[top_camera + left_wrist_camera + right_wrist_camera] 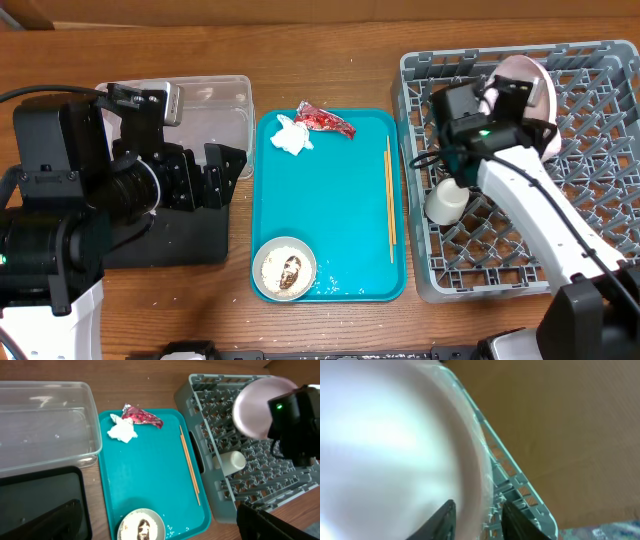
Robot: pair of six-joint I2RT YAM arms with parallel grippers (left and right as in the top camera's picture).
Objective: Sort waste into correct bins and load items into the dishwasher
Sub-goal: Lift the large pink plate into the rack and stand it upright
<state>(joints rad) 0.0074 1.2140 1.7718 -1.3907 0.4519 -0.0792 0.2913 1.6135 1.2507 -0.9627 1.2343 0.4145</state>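
My right gripper [512,97] [477,510] is opening around the rim of the pale pink plate [545,100] [252,407] [380,435] and lets it go upright over the back of the grey dish rack [600,150] [215,395]. The small white cup [446,202] [233,461] lies in the rack. On the teal tray [340,200] are the red wrapper [325,119] [142,416], the white tissue [291,137] [123,432], the chopsticks [390,200] [189,462] and the off-white bowl [284,268] [141,526] with a brown scrap. My left gripper [215,170] [157,507] is open and empty.
The clear tub [215,105] [45,425] stands at the back left, the black tray [180,240] [40,495] in front of it, under my left arm. Rice bits [335,290] [170,527] lie on the teal tray beside the bowl.
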